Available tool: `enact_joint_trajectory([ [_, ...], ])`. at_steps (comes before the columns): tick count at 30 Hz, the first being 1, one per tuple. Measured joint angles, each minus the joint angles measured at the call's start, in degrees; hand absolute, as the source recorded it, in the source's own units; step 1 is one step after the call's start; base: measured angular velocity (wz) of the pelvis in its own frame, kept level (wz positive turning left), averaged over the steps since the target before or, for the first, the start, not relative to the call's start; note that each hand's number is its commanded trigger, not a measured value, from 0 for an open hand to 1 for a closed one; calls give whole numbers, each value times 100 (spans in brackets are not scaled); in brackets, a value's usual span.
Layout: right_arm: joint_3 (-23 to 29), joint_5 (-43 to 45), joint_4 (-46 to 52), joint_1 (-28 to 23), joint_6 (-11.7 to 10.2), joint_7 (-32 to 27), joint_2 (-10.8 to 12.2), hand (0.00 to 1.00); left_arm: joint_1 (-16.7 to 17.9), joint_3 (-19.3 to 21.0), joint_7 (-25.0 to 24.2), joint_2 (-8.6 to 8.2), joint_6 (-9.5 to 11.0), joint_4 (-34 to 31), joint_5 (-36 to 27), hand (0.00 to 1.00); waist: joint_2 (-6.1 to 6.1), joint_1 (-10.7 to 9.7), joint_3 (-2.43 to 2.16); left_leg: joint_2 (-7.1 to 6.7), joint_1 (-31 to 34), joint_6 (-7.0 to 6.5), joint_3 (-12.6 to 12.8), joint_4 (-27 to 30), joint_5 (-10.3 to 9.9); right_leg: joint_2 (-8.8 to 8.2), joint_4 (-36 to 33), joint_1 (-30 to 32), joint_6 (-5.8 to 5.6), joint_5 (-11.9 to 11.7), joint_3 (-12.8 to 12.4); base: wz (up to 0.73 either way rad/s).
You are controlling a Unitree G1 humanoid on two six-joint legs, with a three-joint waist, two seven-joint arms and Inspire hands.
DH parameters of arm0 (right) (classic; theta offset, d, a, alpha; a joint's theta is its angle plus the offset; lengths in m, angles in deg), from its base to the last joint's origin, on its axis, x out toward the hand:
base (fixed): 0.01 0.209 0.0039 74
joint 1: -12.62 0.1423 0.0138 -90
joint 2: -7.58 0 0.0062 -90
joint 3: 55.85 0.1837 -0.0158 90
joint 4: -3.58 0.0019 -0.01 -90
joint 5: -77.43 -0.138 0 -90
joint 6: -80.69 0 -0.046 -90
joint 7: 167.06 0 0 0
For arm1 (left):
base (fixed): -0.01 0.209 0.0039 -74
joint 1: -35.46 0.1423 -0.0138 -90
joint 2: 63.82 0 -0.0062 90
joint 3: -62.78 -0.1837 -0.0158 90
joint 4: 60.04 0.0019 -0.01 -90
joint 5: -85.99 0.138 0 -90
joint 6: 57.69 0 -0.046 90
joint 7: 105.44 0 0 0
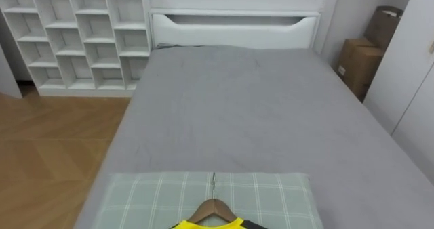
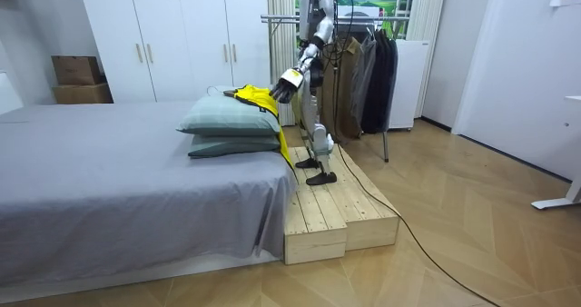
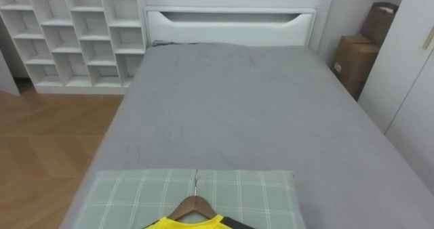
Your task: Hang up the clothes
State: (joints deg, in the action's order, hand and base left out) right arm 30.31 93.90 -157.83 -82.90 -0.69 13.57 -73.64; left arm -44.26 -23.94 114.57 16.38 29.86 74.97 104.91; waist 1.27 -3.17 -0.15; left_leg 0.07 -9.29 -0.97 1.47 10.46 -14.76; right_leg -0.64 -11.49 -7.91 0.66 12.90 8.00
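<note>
A yellow garment (image 1: 210,224) on a wooden hanger (image 1: 213,209) lies on the green checked pillow (image 1: 156,195) at the near end of the grey bed (image 1: 251,107). The hanger's metal hook points toward the headboard. In the room view I stand on a wooden platform (image 2: 336,212) beside the stacked pillows (image 2: 227,118). My left hand (image 2: 289,84) reaches down to the yellow garment (image 2: 257,96), which drapes over the pillows' edge. Whether the hand grips the garment cannot be made out. Behind me stands a clothes rack (image 2: 363,71) hung with dark clothes.
A white cubby shelf (image 1: 74,32) stands by the wall left of the bed, with wooden floor in front of it. Cardboard boxes (image 1: 359,59) and a white wardrobe (image 1: 407,73) are on the bed's right. A white headboard (image 1: 234,29) closes the far end.
</note>
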Motion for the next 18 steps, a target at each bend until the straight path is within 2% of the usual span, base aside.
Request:
enact_joint_trajectory([
  [4, 0, -4, 15, -4, 1, -4, -9, 0, -4, -161, 162, 2, 28, -508, 387, 0, -24, -23, 1, -3, 9, 0, -2, -6, 0, 1, 31, -6, -1, 0, -1, 0],
  [9, -2, -14, 11, -1, -75, -58, -19, 0, -6, -358, 288, 20, 133, -746, 942, 0, -62, -78, 5, 0, 4, 0, -1, -8, 0, 8, 75, -34, -12, -11, -5, 0],
  [13, -13, 2, 9, -5, -156, -38, -20, 0, -8, -387, 300, 22, 172, -916, 1215, 0, -33, -129, 25, 2, 6, 1, 11, -16, 0, 7, 73, -23, -12, -11, -11, 0],
  [18, 5, 153, 31, 0, -164, 116, -19, 0, -66, -402, 168, 30, 254, -992, 1590, 0, 27, -134, 19, -2, 8, 0, 17, -16, 1, 2, 78, -17, -13, -11, -15, 0],
])
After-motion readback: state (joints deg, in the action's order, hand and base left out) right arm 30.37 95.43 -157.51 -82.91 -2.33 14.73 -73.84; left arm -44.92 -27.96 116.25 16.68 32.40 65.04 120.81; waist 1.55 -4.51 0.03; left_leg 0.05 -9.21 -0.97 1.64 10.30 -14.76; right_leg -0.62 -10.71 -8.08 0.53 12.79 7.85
